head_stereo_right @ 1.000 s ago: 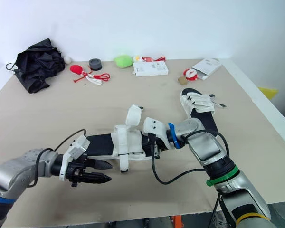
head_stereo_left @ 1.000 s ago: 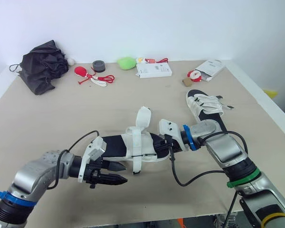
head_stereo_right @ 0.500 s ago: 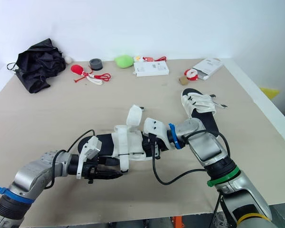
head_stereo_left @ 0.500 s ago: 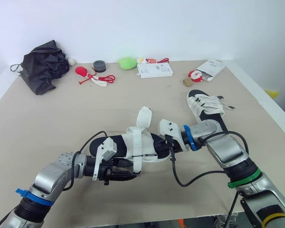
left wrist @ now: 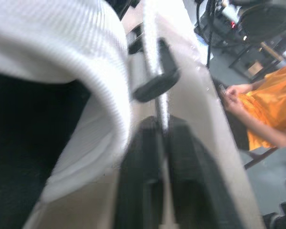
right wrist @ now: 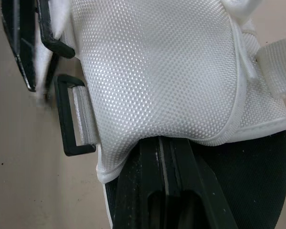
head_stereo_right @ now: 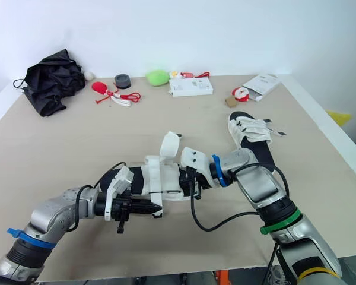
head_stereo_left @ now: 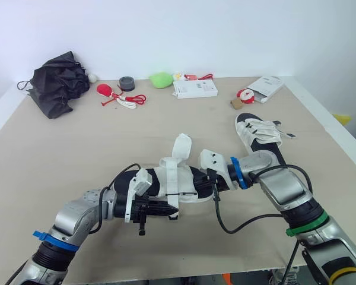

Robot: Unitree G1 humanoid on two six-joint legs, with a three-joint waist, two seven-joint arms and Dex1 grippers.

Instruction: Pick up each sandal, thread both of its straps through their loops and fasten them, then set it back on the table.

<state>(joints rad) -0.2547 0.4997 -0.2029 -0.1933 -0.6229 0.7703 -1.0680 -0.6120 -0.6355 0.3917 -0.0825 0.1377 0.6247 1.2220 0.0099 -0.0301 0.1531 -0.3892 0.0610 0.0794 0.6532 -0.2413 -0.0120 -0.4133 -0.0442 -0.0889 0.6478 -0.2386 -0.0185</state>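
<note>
Pinches a white strap [head_stereo_left: 171, 200] edge-on with the left gripper [head_stereo_left: 164, 209], closed tight on it. Clamps the right gripper [head_stereo_left: 209, 181] onto the opposite end of the same sandal [head_stereo_left: 181, 181], at the front middle of the table [head_stereo_left: 77, 148], with one flap standing upright. Finds the second sandal [head_stereo_left: 258, 132] lying farther right, straps across. Shows a black bag [head_stereo_left: 59, 80], a green lump [head_stereo_left: 161, 79] and a white box [head_stereo_left: 194, 88] along the far edge.
</note>
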